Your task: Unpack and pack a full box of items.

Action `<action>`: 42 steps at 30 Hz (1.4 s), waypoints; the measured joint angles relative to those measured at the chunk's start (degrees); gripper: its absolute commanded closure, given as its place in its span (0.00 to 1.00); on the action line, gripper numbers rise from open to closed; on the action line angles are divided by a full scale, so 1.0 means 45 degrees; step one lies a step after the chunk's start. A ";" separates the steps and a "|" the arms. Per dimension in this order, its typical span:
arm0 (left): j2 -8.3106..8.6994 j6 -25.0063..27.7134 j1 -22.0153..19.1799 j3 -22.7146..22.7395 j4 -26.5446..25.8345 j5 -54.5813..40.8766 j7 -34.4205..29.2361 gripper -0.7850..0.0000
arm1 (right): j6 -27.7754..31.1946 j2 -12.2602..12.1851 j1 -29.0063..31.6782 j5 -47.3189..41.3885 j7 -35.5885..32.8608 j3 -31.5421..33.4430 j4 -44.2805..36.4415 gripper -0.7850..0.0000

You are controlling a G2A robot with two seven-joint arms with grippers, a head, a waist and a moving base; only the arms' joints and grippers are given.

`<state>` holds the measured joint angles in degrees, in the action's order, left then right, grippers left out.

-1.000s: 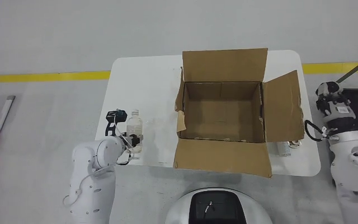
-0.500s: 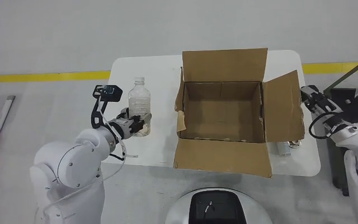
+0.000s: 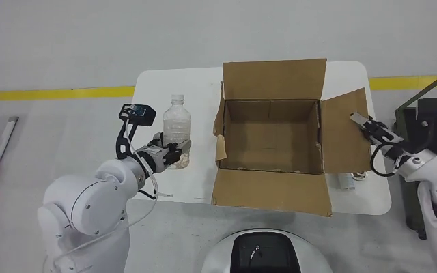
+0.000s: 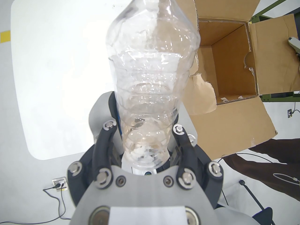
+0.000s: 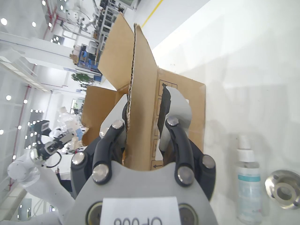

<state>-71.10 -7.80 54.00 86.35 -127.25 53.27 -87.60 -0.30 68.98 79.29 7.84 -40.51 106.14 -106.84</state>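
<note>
Looking down from above, the top view takes in a white, round-cornered tabletop [image 3: 177, 89] carrying a brown corrugated cardboard box [image 3: 270, 112] with its four flaps folded outward. Left of the box, the left hand [image 3: 168, 155] is clenched on the base end of a clear plastic bottle [image 3: 177, 126], whose neck points toward the tabletop's far edge. The bottle is held clear of the surface. On the other side, the right hand [image 3: 371, 127] sits at the outer edge of the box's right flap [image 3: 341, 136]. A small spray bottle [image 3: 345, 180] and a metal ring [image 3: 360, 175] lie just beside the box, near that flap's front corner. The left wrist view shows the bottle close up: thin, glossy and see-through, with a ribbed waist, rounded shoulders and a knobbly base. It is squeezed between two black curved fingers [image 4: 103, 146], with the box's torn, ragged left edge and smooth brown inner walls beyond it. In the right wrist view the right hand is released, and its fingers [image 5: 178, 139] are spread to either side of the flap's wavy corrugated edge, which stands between them. The slim spray bottle has a white nozzle and a pale label. It lies on its side beside the shiny, flanged steel ring, and both rest on the matte white tabletop.
</note>
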 measured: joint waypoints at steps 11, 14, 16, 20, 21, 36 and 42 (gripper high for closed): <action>0.0016 0.0136 -0.0700 -0.0504 -0.0720 -0.0808 0.1028 1.00 | 0.0206 -0.0076 -0.0415 -0.0358 0.0077 -0.0925 0.0162 1.00; 0.0000 -0.0131 -0.1586 -0.1047 -0.0998 -0.1169 0.0827 1.00 | 0.0342 -0.0084 -0.0472 -0.0599 0.0316 -0.1018 -0.0039 1.00; -0.0023 -0.0339 -0.2129 -0.1437 -0.1031 -0.1551 0.0659 1.00 | 0.0392 -0.0091 -0.0468 -0.0806 0.0375 -0.1054 -0.0220 1.00; -0.0098 -0.0821 -0.3105 -0.2545 -0.0363 -0.2488 0.0355 1.00 | -0.0007 -0.0134 -0.0408 -0.0918 0.0321 -0.1118 -0.0868 1.00; -0.0119 -0.0951 -0.3234 -0.2812 -0.0186 -0.2653 0.0340 1.00 | -0.0099 -0.0145 -0.0392 -0.0887 0.0286 -0.1153 -0.1053 1.00; -0.0137 -0.2060 -0.3105 -0.4730 0.2687 -0.2447 0.0920 1.00 | -0.0309 -0.0275 0.0017 -0.1036 0.0388 -0.1401 -0.1869 1.00; -0.0139 -0.2065 -0.3106 -0.4730 0.2659 -0.2466 0.0914 1.00 | -0.0230 -0.0296 0.0022 -0.1052 0.0380 -0.1437 -0.1883 1.00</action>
<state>-71.72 -17.10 40.02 65.06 -115.28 42.17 -83.48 -1.34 67.65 79.39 3.11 -38.80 99.67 -115.31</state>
